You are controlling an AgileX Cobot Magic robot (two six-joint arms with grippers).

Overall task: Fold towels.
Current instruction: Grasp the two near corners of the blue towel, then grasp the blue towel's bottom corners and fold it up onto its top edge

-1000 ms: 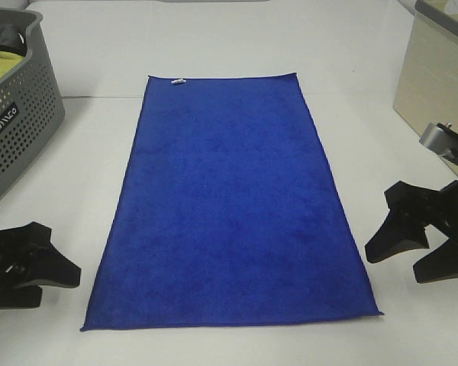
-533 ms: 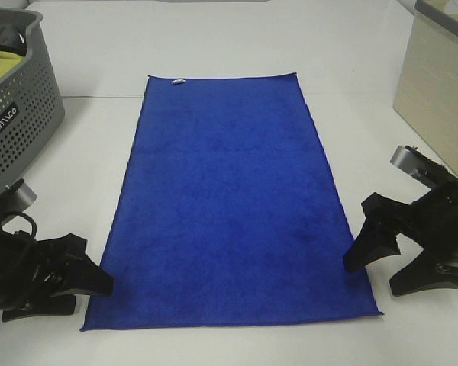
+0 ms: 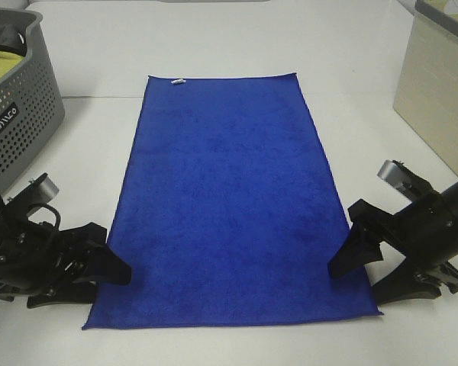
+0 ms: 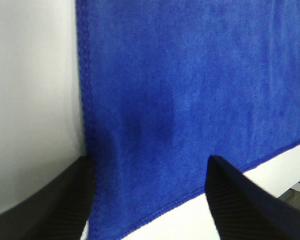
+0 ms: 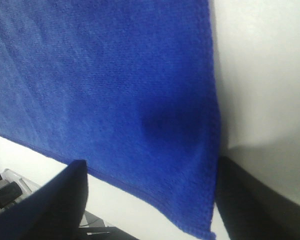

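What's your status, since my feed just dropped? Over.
Left gripper, right gripper: jaws open, at near corners of towel. Towel flat, unfolded, not gripped. Nothing lying on it.

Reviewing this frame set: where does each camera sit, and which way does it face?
Exterior high: mounted high on the arms' side, looking down on the whole royal-blue rectangular plush towel; the left claw and right claw show, both open.
Left wrist: on the left arm, facing one near towel corner between its black fingers.
Right wrist: likewise, facing the other near corner.
Shared: both wrist views show the towel's near hem.
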